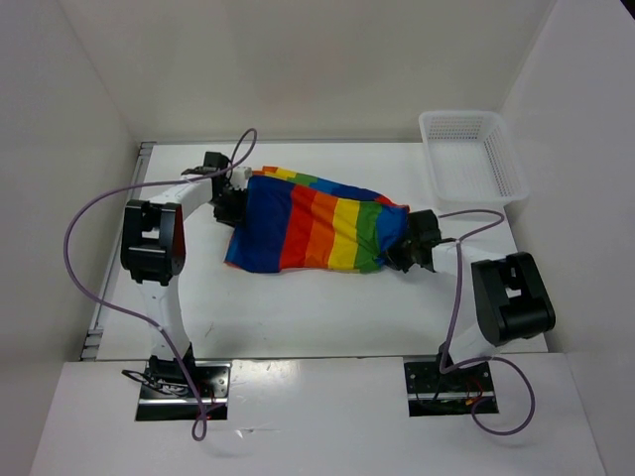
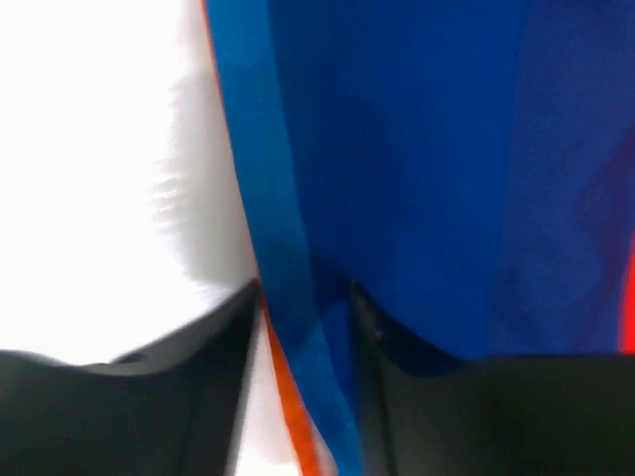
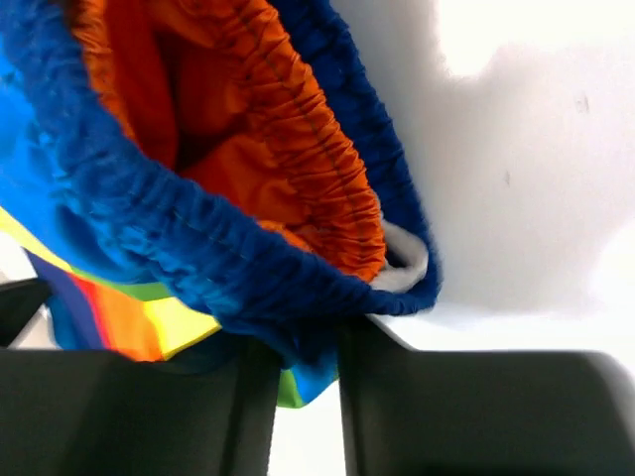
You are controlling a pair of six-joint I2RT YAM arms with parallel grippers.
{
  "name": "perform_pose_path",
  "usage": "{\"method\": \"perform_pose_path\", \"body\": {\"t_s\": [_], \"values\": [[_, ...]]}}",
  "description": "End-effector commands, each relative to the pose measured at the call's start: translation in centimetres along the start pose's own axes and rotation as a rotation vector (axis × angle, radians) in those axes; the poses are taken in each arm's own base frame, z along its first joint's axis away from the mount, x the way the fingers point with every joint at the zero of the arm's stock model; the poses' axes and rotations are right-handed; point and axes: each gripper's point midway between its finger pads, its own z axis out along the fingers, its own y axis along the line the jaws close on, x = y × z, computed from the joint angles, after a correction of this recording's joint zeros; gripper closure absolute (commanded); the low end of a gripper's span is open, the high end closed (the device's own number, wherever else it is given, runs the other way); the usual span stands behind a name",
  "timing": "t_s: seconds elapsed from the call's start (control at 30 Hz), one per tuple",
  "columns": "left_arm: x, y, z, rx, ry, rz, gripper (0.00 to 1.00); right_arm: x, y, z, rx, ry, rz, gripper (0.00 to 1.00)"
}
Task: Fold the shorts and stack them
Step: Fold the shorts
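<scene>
The rainbow-striped shorts (image 1: 316,228) are stretched between my two grippers over the middle of the table, blue at the left, blue at the right. My left gripper (image 1: 230,205) is closing on the blue left edge; in the left wrist view the blue cloth (image 2: 417,169) with an orange hem runs between the fingers (image 2: 303,327). My right gripper (image 1: 402,250) is shut on the blue right end; in the right wrist view the blue elastic waistband (image 3: 198,238) with its orange inside sits pinched between the fingers (image 3: 303,357).
A white mesh plastic basket (image 1: 470,152) stands at the back right of the white table (image 1: 298,307). White walls close in the table on the left, back and right. Purple cables loop from both arms.
</scene>
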Motion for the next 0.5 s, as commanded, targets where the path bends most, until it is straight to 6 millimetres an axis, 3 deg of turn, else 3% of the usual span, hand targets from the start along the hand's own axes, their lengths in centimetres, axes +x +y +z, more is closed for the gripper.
{"method": "perform_pose_path", "body": {"t_s": [0.0, 0.07, 0.1, 0.3, 0.37, 0.4, 0.47], "values": [[3.0, -0.3, 0.7, 0.025, 0.085, -0.017, 0.66, -1.3, 1.3, 1.0, -0.024, -0.052, -0.015, 0.82], [4.3, -0.4, 0.6, 0.028, 0.115, -0.025, 0.88, -1.5, 0.9, 1.3, -0.006, -0.067, -0.014, 0.98], [4.7, -0.4, 0.8, 0.028, 0.125, -0.027, 0.9, -1.7, 0.8, 1.3, -0.001, -0.075, -0.024, 1.0], [6.4, 0.4, -1.5, 0.007, 0.121, -0.058, 0.93, -4.3, 2.1, -0.1, -0.028, -0.172, -0.125, 1.0], [7.8, 0.4, -2.2, 0.018, 0.153, -0.082, 0.92, -4.6, 2.6, -0.6, -0.039, -0.183, -0.181, 1.0], [7.4, -0.1, -3.1, 0.036, 0.135, -0.079, 0.89, -5.1, 3.5, -1.2, -0.056, -0.196, -0.201, 1.0], [8.8, -0.7, -3.9, 0.068, 0.17, -0.101, 0.82, -5.9, 4.2, -1.6, -0.067, -0.201, -0.263, 1.0]]}}
